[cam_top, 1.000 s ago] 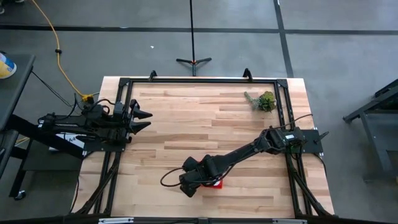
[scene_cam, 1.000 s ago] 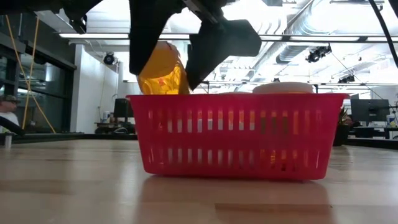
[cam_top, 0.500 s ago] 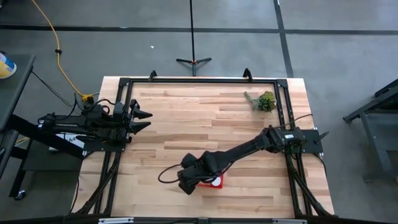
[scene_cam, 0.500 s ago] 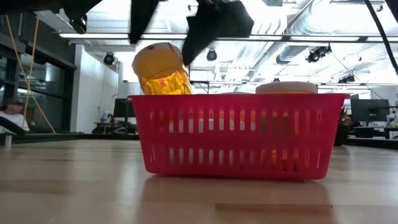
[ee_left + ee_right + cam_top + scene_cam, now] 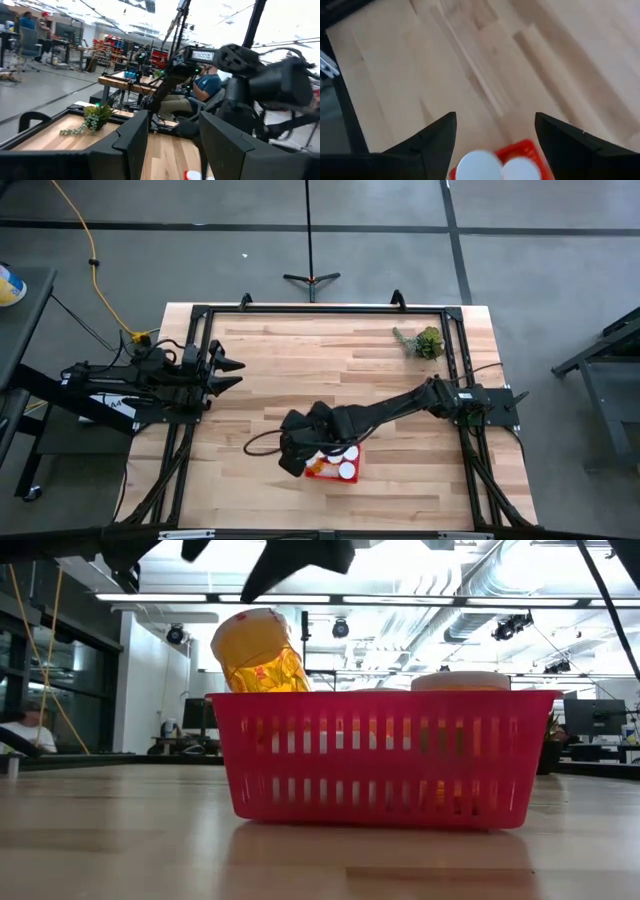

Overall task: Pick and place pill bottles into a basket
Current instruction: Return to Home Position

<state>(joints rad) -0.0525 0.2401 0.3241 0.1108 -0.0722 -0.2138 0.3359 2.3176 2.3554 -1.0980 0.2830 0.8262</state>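
Spread left hand [image 5: 173, 125], plant [image 5: 95, 116] beyond

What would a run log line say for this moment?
right end effector: open, above basket | bottles: in basket, one tilted above rim | left end effector: open, over table left side

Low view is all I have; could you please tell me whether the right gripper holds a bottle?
Observer: No. The right wrist view shows the right gripper open and empty.
Operator: Thank you. Where is it exactly?
Observer: Seen from above, it hangs at the left end of the basket.
Operator: And the other arm?
Observer: The left gripper waits open at the left edge of the table.
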